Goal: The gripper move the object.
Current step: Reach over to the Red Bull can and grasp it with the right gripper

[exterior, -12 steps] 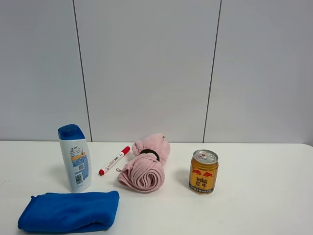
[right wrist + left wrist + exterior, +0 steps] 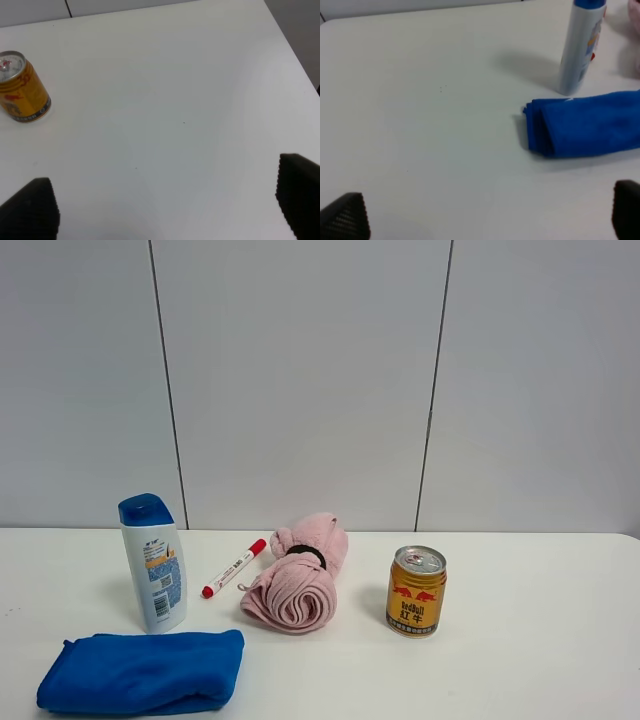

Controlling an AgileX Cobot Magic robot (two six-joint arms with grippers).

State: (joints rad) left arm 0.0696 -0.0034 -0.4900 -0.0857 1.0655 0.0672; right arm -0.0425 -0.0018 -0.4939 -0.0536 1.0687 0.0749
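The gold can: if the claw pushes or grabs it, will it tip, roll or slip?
The can stands upright and squat, so a low push would probably slide it across the smooth table rather than tip it. Its round, glossy wall may slip in a loose grip; knocked over, it would likely roll. Its weight cannot be judged.

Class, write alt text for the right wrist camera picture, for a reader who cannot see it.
A small gold drink can stands upright on a white table, well apart from the right gripper. The gripper's two black fingers are spread wide, with nothing between them.
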